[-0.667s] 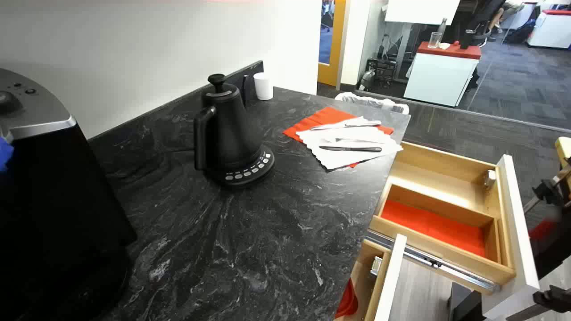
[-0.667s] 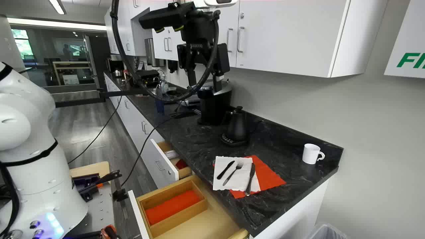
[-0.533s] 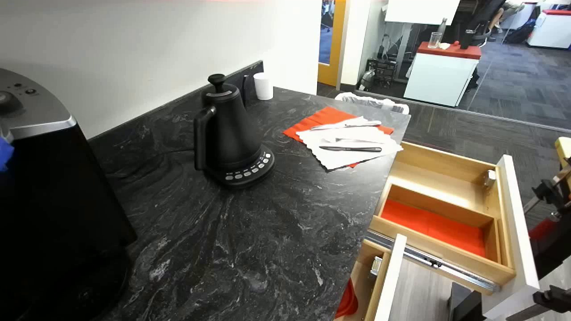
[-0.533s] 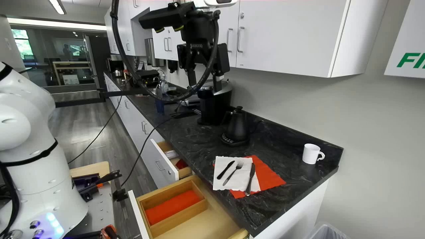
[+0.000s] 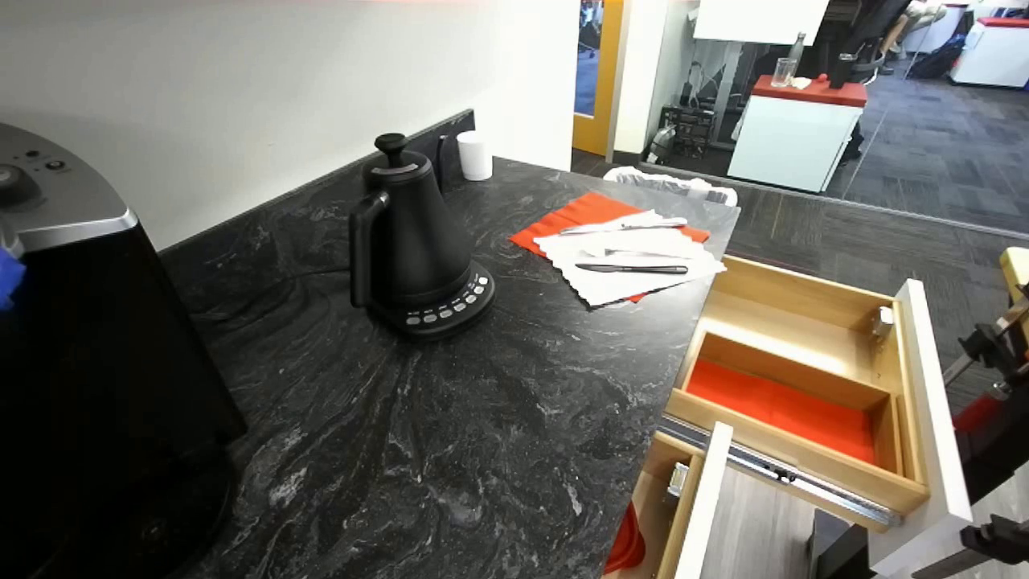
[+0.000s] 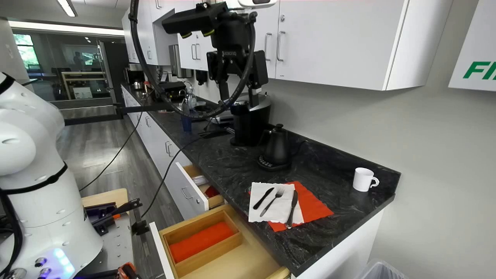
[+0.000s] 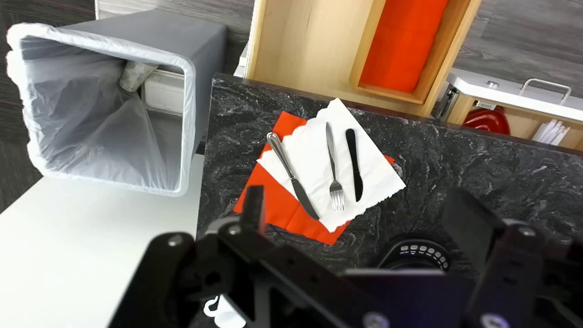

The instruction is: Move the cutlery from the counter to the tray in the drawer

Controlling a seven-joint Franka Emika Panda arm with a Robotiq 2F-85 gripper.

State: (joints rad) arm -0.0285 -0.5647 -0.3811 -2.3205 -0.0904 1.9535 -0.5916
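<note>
The gripper [image 6: 239, 99] hangs high and points down in an exterior view, at 11 o'clock from the black kettle [image 6: 277, 147]. Its two fingers are wide apart, one toward each side of the wrist view.

Think of a clock on the wrist view, with the fork [image 7: 336, 187] in the middle. The fork's prongs point to 6 o'clock. A shiny knife [image 7: 294, 180] lies at 9 o'clock, near the fork but not touching it. A dark knife [image 7: 355, 166] lies at 3 o'clock, just beside the fork. All three are on a white napkin [image 7: 305, 155], and the shiny knife's handle sticks out past its edge. A red napkin [image 7: 284, 214] is under the white one, and both lie on the dark counter [image 7: 455, 159].

The pulled-out drawer [image 7: 314, 41] is at 12 o'clock, past the counter's edge. In it, at 1 o'clock, is the wooden tray [image 7: 366, 45] with its bright red bottom. Another drawer [image 7: 519, 126] is between 2 and 3 o'clock, with a red thing [image 7: 487, 121] inside. The kettle's round base shows between 4 and 5 o'clock. A white mug [image 7: 227, 315] peeks out from behind the gripper at 7 o'clock. A bin [image 7: 173, 36] with a bag [image 7: 104, 146] in it is between 9 and 10 o'clock.
</note>
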